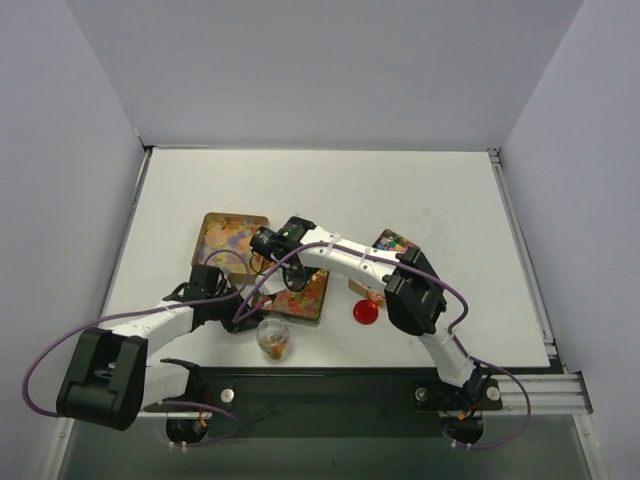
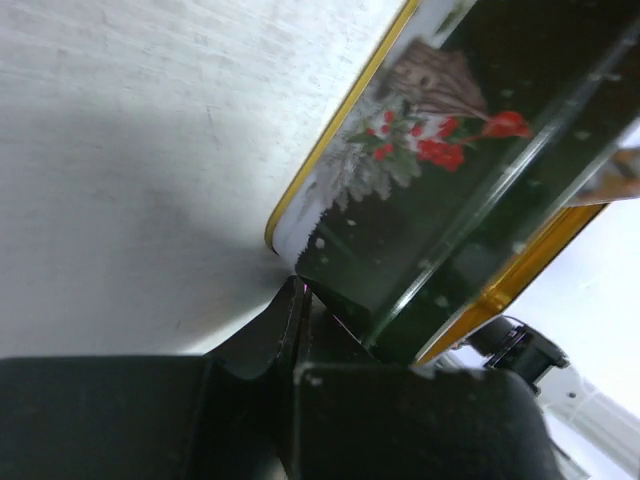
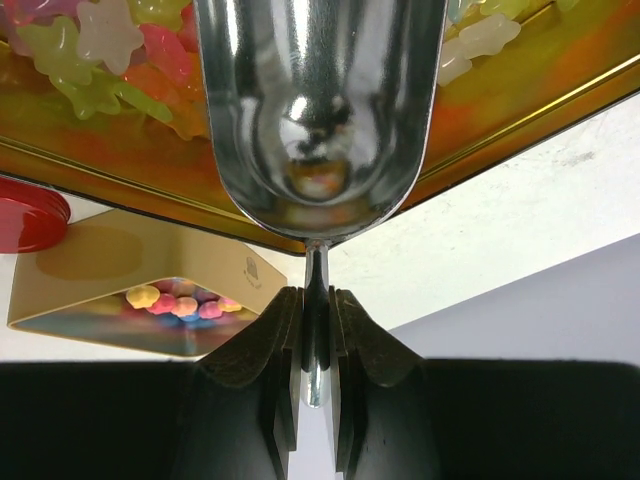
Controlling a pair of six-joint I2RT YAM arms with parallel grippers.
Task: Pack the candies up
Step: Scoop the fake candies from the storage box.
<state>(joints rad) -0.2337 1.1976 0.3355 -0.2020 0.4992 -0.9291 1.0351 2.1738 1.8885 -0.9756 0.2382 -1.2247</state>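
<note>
**Scoop's lined up over the candy tin, time to dig in**

Our right hand is clamped tight on the thin handle of the metal scoop, whose bowl hangs right over the tin where the candies are piled. Our left hand is pinched shut at the tin's corner, and it looks like it's just resting against the outside. We'd go in low and flat under the pile, lift level, and pin that corner so the tin can't skate across the counter. The jar sits nearby.
</note>
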